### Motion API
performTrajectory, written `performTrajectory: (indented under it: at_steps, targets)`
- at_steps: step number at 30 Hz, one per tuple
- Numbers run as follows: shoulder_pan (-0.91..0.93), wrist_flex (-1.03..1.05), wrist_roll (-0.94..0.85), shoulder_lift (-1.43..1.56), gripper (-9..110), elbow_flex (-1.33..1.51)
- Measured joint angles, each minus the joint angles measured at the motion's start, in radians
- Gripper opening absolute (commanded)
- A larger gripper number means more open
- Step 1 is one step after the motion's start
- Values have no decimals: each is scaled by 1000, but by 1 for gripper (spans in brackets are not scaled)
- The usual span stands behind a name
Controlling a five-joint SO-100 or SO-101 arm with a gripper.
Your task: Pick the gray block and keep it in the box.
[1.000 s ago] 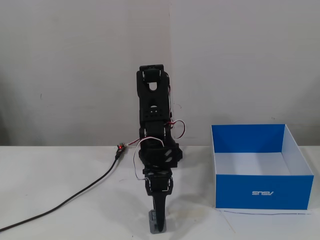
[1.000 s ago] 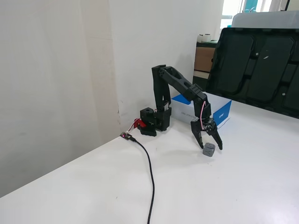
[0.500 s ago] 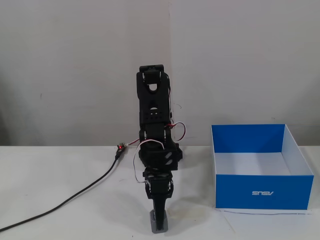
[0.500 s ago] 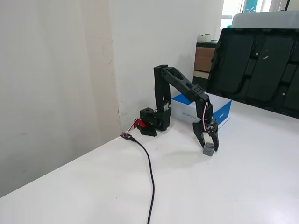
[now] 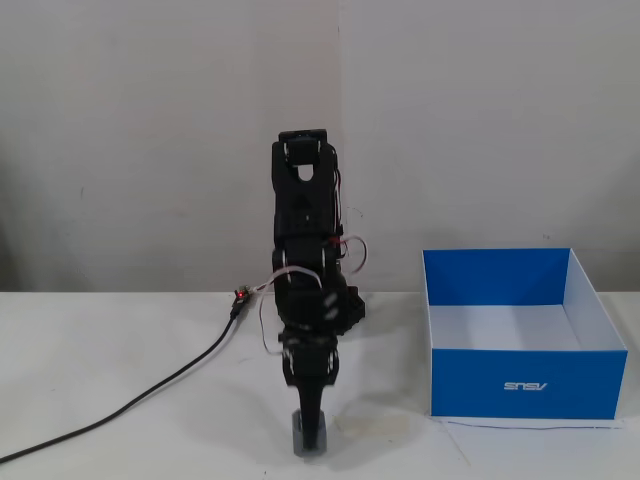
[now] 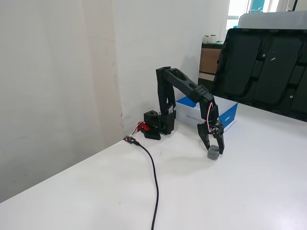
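We've got the hand [image 6: 214,150] clamped on the gray block [image 6: 213,153], at or just above the counter [image 6: 201,191], can't tell if it's lifted off, gripped low for carrying. Box [image 5: 523,385] sits well apart, empty.

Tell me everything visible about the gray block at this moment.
The gray block is a small, matte gray cube, plastic by its look. It sits between the jaws of the black gripper, which are closed on its sides. In both fixed views it appears at or just above the white table; whether it has lifted off is unclear. It is well apart from the blue box, and the front view mostly hides it behind a finger.
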Motion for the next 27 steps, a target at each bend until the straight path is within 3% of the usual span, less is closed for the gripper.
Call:
performTrajectory:
  at_steps: [14,27]
  targets:
    - [-175,202,0,244,0,-221]
    - [-546,288,0,357,0,-357]
